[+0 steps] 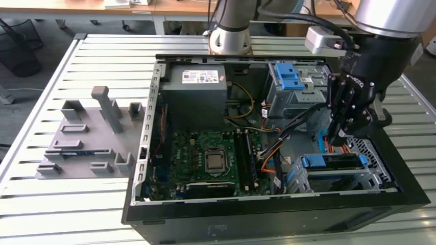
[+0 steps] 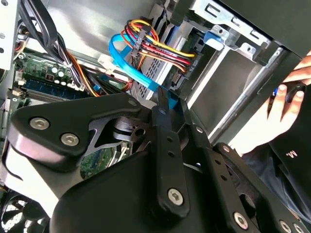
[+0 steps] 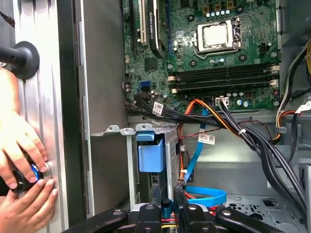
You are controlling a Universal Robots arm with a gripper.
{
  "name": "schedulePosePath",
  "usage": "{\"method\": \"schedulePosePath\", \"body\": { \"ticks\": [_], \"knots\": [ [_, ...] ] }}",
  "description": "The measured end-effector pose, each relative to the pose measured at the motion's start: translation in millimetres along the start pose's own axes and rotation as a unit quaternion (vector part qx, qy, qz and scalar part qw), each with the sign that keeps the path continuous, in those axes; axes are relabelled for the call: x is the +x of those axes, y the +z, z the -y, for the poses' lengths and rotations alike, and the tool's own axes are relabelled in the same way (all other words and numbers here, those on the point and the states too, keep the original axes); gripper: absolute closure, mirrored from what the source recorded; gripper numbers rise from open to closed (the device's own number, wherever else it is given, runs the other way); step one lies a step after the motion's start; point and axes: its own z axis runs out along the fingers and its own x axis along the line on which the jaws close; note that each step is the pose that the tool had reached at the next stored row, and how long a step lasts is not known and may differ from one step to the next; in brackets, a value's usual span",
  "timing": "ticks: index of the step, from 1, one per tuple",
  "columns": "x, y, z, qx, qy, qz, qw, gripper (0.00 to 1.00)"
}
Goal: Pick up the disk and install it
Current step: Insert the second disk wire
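Blue plastic framed the disk (image 1: 332,164), which sat in the lower drive bay of the open computer case (image 1: 272,214), just below the fingers. The gripper (image 1: 338,137) hung inside the case above it, and its fingers (image 3: 154,194) stood close together on a thin blue part at the cables (image 2: 150,48); I could not tell if they really gripped it. Beyond the fingers lay the motherboard (image 3: 214,43). A person's hands (image 3: 22,160) rested on the table (image 1: 102,51) outside the case wall.

Black gripper (image 1: 338,137) linkage with silver screws, grey arm (image 1: 235,20)
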Motion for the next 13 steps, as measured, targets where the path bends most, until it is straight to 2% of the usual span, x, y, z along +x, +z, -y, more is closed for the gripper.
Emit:
{"method": "schedulePosePath", "body": {
  "ticks": [1, 6, 7, 8, 13],
  "knots": [
    [0.5, 0.8, 0.1, -0.0004, 0.0, 0.0045, 1.0, 0.75],
    [3.5, 4.1, 0.5, -0.0026, 0.0, 0.0325, 0.9995, 0.75],
    [4.1, 5.0, 0.6, -0.0029, 0.0, 0.0369, 0.9993, 0.75],
    [4.7, 6.0, 0.6, -0.003, 0.0, 0.0383, 0.9993, 0.75],
    [7.9, 9.6, 0.9, -0.0031, 0.0, 0.0385, 0.9993, 0.75]
  ]
}}
